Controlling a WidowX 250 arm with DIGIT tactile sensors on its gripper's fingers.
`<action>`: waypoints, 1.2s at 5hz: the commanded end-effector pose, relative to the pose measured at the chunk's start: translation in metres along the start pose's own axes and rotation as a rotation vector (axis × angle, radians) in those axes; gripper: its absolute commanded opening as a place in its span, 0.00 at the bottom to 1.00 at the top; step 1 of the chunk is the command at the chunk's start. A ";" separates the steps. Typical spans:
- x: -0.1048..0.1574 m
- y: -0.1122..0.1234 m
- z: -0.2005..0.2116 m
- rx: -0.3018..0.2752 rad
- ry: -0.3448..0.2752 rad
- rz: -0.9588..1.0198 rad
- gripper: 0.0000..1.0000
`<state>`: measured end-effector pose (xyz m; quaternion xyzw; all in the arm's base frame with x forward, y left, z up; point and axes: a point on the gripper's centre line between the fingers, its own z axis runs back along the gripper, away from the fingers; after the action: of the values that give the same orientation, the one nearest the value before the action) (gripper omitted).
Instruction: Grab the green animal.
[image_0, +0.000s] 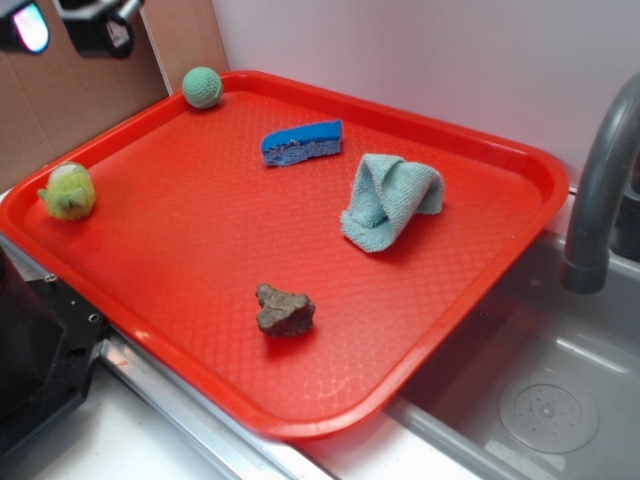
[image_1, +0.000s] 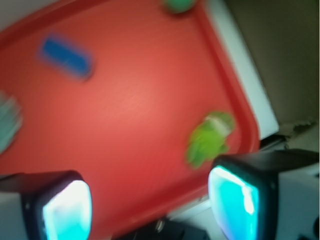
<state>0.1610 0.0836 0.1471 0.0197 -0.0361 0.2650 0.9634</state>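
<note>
The green animal (image_0: 68, 192), a small fuzzy yellow-green plush with a pale top, lies at the left edge of the red tray (image_0: 180, 240). In the blurred wrist view it (image_1: 209, 137) lies near the tray's right rim, just above my right fingertip. My gripper (image_1: 150, 210) is open and empty, high above the tray, jaws wide apart with glowing cyan pads (image_1: 66, 210). In the exterior view only the gripper's underside (image_0: 70, 25) shows at the top left corner.
A teal knitted ball (image_0: 202, 87) sits at the tray's far corner. A blue sponge (image_0: 301, 142), a light blue cloth (image_0: 390, 200) and a brown lump (image_0: 284, 310) lie on the tray. A grey faucet (image_0: 600, 190) and a sink (image_0: 550, 400) are at the right.
</note>
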 end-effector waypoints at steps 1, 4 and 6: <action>-0.024 0.075 -0.025 0.074 -0.178 0.505 1.00; -0.007 0.060 -0.094 0.049 -0.033 0.729 1.00; -0.001 0.054 -0.128 0.004 0.098 0.672 1.00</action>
<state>0.1534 0.1396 0.0146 -0.0056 0.0131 0.5664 0.8240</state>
